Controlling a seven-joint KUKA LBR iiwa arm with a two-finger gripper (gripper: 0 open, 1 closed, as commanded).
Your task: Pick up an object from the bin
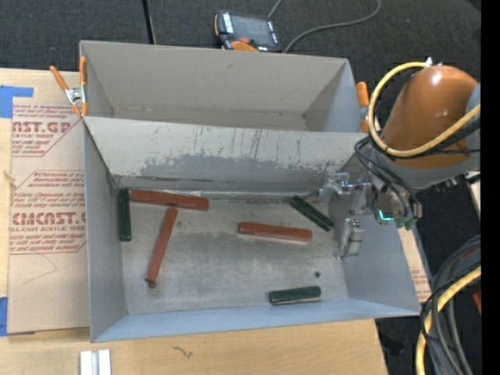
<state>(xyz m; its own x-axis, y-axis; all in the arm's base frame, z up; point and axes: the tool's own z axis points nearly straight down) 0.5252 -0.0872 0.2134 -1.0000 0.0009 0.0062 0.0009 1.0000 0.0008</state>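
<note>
Grey metal bin [226,276] carrying six sticks, all lying flat on floor. Long red-brown stick [168,201] lying along back wall, left. Slanting red-brown stick [162,244] lying just below it. Middle red-brown stick [273,232] resting mid-floor. Left green stick [123,215] lying by left wall. Slanting green stick [312,213] lying back right. Front green stick [294,294] lying near front edge.

The one camera is looking down on the grey metal bin [219,92] from above and somewhat from its near side, sitting back far enough to be taking in the whole bin, with the orange-capped arm [430,108] showing at the bin's right.
</note>
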